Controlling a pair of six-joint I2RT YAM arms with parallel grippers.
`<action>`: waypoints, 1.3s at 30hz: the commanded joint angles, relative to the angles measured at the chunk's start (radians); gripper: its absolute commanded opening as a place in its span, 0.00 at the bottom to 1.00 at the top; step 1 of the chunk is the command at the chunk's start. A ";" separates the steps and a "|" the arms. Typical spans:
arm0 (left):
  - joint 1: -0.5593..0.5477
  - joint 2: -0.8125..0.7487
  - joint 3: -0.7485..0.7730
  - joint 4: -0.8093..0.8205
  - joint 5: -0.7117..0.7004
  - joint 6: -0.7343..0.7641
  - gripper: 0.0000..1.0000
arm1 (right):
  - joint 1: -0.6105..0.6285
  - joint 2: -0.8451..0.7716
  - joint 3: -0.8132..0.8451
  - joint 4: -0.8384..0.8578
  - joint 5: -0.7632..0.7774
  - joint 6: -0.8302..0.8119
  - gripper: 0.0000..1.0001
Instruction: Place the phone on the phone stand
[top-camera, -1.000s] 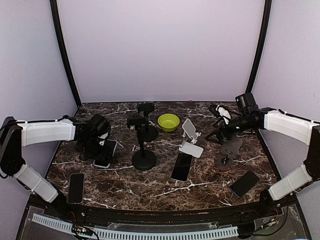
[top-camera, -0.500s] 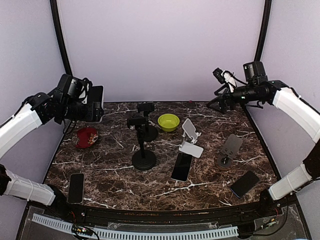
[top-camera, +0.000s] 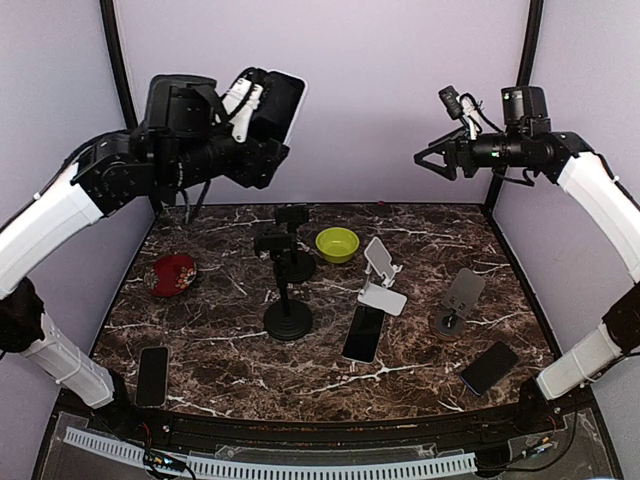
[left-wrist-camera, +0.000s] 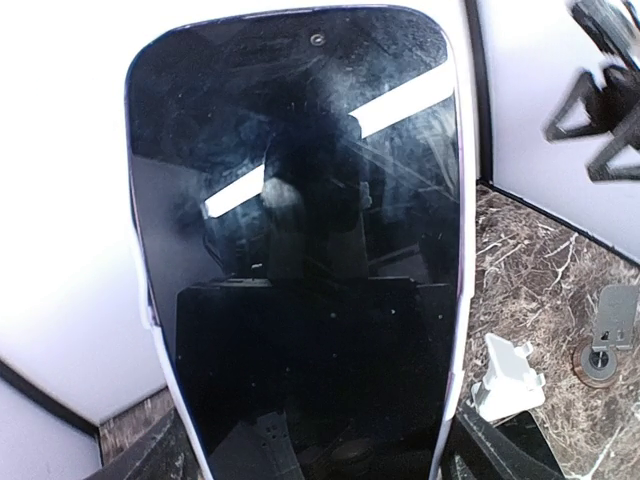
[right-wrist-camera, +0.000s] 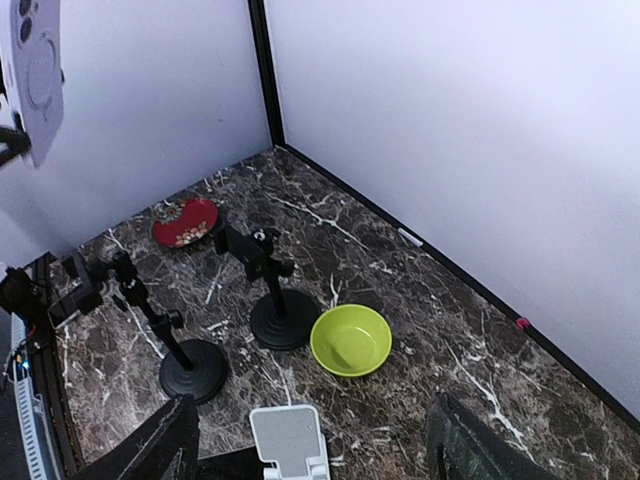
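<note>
A: Logging the left side first. What are the left fingers (left-wrist-camera: 490, 455) doing?

B: They are gripping the phone (top-camera: 272, 104), closed on its lower end, one on each long edge. The dark screen is filling the left wrist view, and the white case is showing round its rim.

A: Change against one second ago?

B: Large. Then the fingers were sitting down at the table (top-camera: 230, 360) on that phone, hiding the red dish (top-camera: 173, 275) from the top camera. Half a second ago they were carrying it at mid height near the left wall. Now they are holding it well above the table and further toward the middle. The dish is lying in plain view far below them.

A: Right side?

B: The right fingers (right-wrist-camera: 155, 450) are standing spread apart, holding nothing. A second ago they were hanging low, just beside the grey phone stand (top-camera: 455, 298). Over the last half second they are rising further, high by the back wall.

A: Stands?

B: Not moving. The white phone stand (top-camera: 381, 276) is standing on the table below and ahead of the right fingers, well apart from the phone. In the right wrist view the phone's back is showing at upper left.
</note>
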 joint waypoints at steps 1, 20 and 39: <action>-0.103 0.140 0.097 0.170 -0.147 0.226 0.00 | 0.005 -0.024 0.089 -0.019 -0.115 0.057 0.78; -0.200 0.420 0.277 0.271 -0.164 0.289 0.00 | 0.010 -0.050 -0.003 0.120 -0.241 0.260 0.72; -0.250 0.522 0.334 0.352 -0.239 0.394 0.28 | 0.060 -0.042 -0.071 0.150 -0.277 0.261 0.00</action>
